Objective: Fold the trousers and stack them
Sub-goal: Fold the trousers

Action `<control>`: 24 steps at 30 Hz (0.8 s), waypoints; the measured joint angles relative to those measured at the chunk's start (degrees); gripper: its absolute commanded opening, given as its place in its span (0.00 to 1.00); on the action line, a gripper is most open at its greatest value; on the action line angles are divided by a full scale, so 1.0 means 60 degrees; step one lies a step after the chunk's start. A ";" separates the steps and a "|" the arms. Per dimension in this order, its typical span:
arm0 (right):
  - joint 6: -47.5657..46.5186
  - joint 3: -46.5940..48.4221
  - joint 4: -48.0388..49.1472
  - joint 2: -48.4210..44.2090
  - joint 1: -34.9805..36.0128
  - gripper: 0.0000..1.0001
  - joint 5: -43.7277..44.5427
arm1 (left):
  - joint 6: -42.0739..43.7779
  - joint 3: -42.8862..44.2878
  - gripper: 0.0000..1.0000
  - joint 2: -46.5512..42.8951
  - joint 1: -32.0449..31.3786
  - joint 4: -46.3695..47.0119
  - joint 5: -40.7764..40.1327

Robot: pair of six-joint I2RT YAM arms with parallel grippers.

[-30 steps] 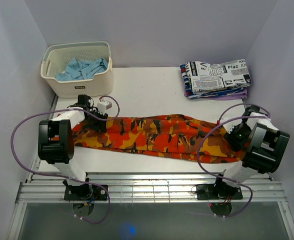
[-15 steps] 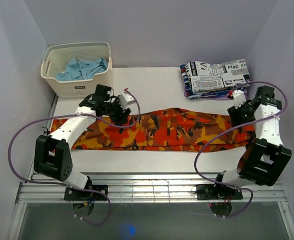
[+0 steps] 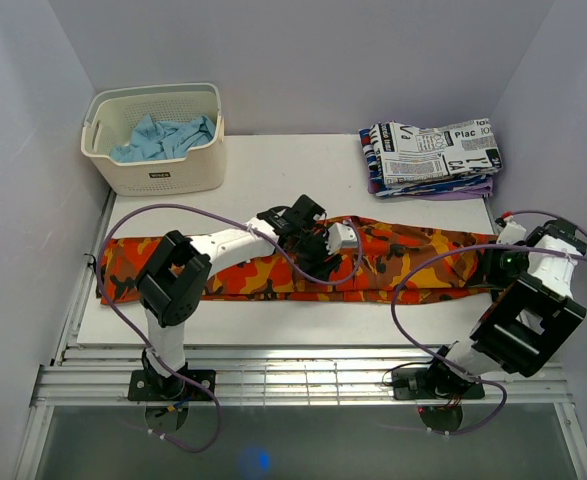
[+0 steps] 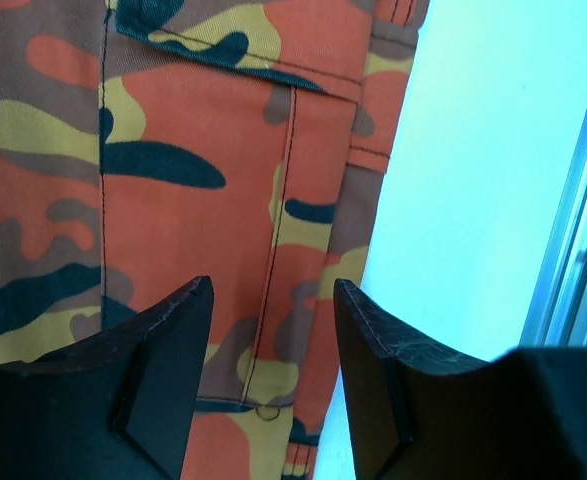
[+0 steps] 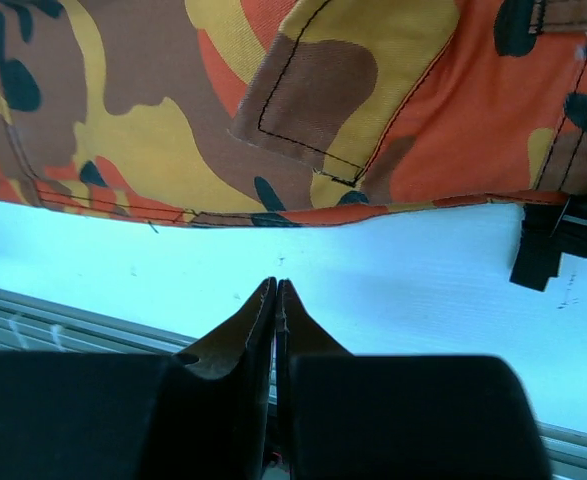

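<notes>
The long cloth trousers in orange, red, yellow and dark-brown camouflage (image 3: 413, 265) lie flat in a narrow band across the white counter (image 3: 293, 180). They seem to be doubled lengthwise, ready for an end-to-end fold. The left pincer (image 4: 273, 290) hangs released over the cloth's middle near its front edge, holding nothing, probably placed to pinch there. The right pincer (image 5: 276, 285) is clenched on nothing above bare counter, just beside the right end's hem. The folded white newspaper-print garment (image 3: 433, 148) behind likely marks the stacking spot.
</notes>
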 measured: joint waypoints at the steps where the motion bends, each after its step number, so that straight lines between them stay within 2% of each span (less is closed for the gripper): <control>1: 0.0160 0.0000 0.0007 0.0062 -0.0164 0.08 -0.0204 | -0.0164 0.0091 0.63 0.0102 -0.0036 0.0029 0.0007; 7: 0.0535 -0.0062 0.0259 0.0229 -0.0270 0.08 -0.0652 | -0.0798 0.0284 0.64 0.0164 0.0025 0.0229 0.0007; 10: 0.0324 -0.0528 0.0681 0.0361 -0.0233 0.08 -0.0266 | -0.0936 0.0295 0.64 0.0215 0.0047 0.0321 -0.0015; 13: 0.0066 -0.0980 0.1158 0.0466 -0.0244 0.08 0.0208 | -0.0922 0.0372 0.60 0.0444 0.0047 0.0353 -0.0055; 16: -0.0259 -0.1282 0.1665 0.0444 -0.0248 0.08 0.0612 | -0.0725 0.0379 0.56 0.0656 0.0047 0.0299 -0.0066; 24: -0.1013 -0.2342 0.3264 -0.0310 -0.0222 0.08 0.1453 | 0.0226 -0.0288 0.54 0.0535 0.0033 0.0229 -0.0160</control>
